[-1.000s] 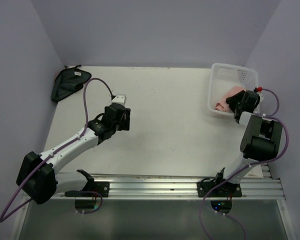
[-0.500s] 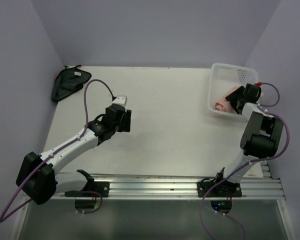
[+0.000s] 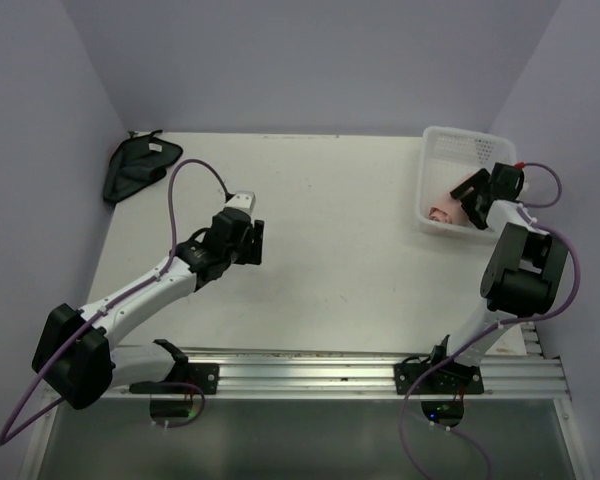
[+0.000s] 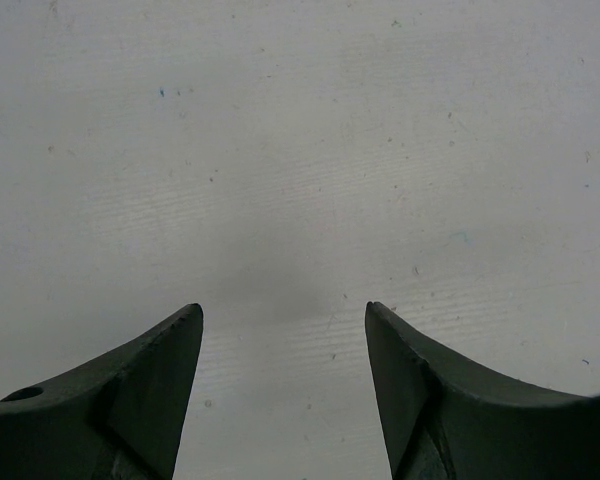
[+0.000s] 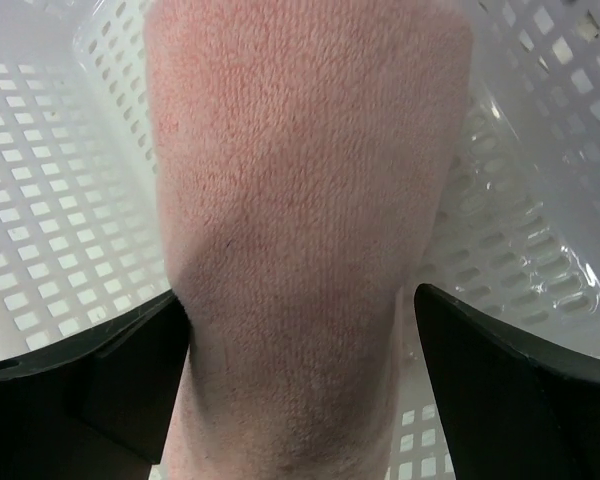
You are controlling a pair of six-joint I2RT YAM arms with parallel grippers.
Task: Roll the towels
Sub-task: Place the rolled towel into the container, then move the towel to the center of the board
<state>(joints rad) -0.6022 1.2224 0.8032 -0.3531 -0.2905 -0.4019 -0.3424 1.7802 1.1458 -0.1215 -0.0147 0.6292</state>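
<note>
A rolled salmon-pink towel [image 3: 442,211] lies in the white perforated basket [image 3: 458,133] at the back right. My right gripper [image 3: 474,195] reaches into the basket over the roll and is open. In the right wrist view the towel [image 5: 300,180] sits between the spread fingers of the right gripper [image 5: 300,300]; the left finger touches it and the right finger stands apart from it. A blackish cloth [image 3: 132,170] with a white tag lies crumpled in the back left corner. My left gripper [image 3: 248,240] hangs open over bare table, nothing between its fingers [image 4: 280,310].
Purple walls close in the table at the back and both sides. The basket wall [image 5: 40,200] surrounds the right gripper closely. An aluminium rail [image 3: 310,365] with both arm bases runs along the near edge.
The right gripper has opened, letting go of the pink towel, and has shifted slightly farther back in the basket. The left arm has barely moved.
</note>
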